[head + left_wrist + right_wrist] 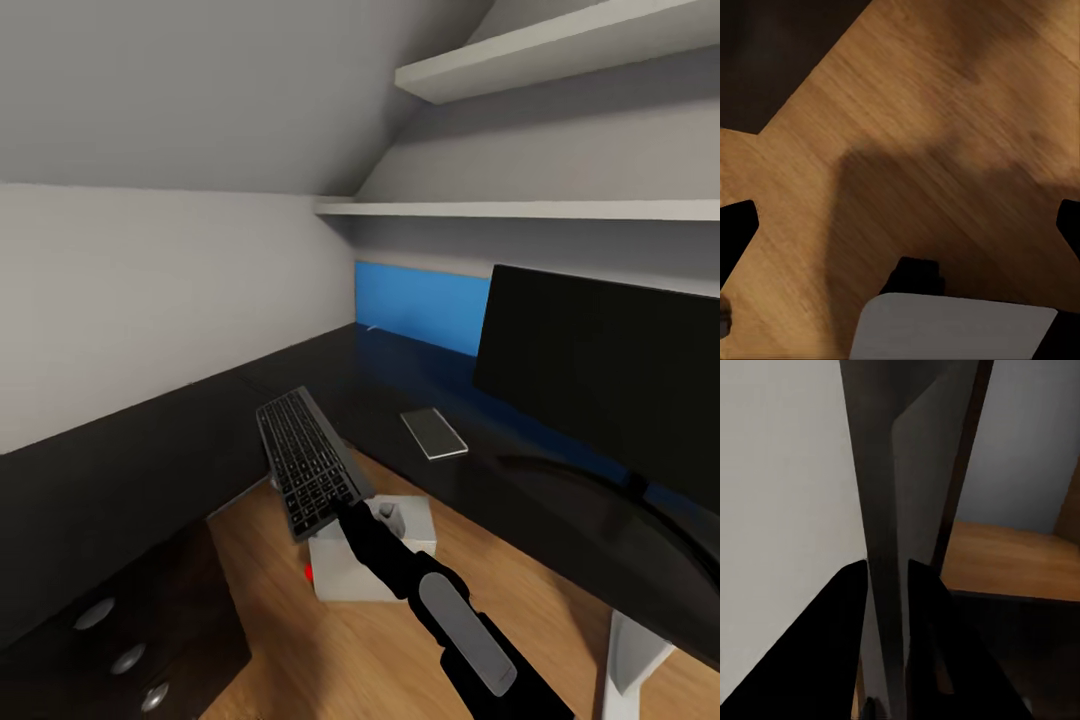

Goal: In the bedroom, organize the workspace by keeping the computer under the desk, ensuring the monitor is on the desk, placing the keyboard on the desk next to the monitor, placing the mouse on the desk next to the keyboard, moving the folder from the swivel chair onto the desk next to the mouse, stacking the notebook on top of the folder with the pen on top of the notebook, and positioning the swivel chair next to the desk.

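Under a sloped ceiling, the black L-shaped desk (pixel 120 450) wraps a wood floor (pixel 300 620). The right end effector (pixel 338 503) is clamped on the keyboard (pixel 308 462), holding it tilted in the air above the computer (pixel 360 560) on the floor. The monitor (pixel 600 370) stands on the desk. The left end effector (pixel 900 225) hangs wide open, holding nothing.
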